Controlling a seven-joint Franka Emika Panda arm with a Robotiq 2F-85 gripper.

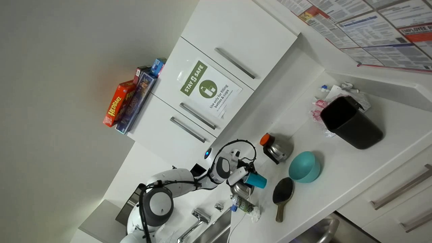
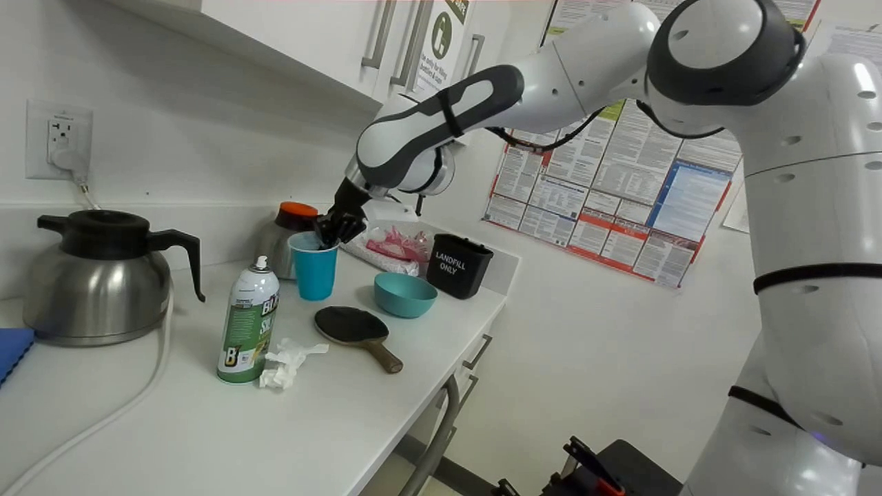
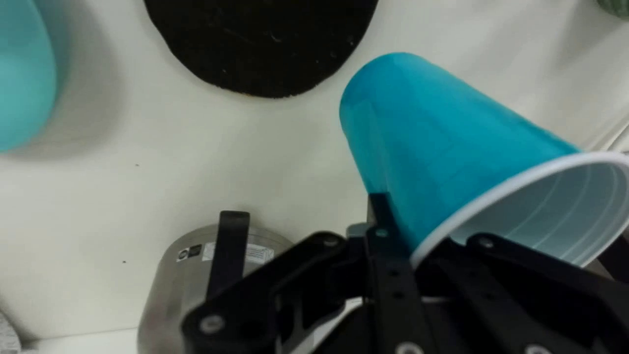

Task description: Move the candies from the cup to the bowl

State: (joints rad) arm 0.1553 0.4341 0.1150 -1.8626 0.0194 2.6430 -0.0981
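Observation:
A blue cup with a white inside is in my gripper. The cup also shows in an exterior view and in the wrist view. My gripper is shut on the cup's wall at the rim, one finger outside and one inside. The cup looks nearly upright and seems to hang above the counter. The teal bowl stands on the counter apart from the cup; it also shows in an exterior view and at the wrist view's left edge. No candies show; the cup's bottom inside is hidden.
A black paddle lies near the bowl. A steel carafe with an orange lid stands behind. A black landfill bin, spray can, crumpled tissue and another steel carafe are on the counter. Cabinets hang above.

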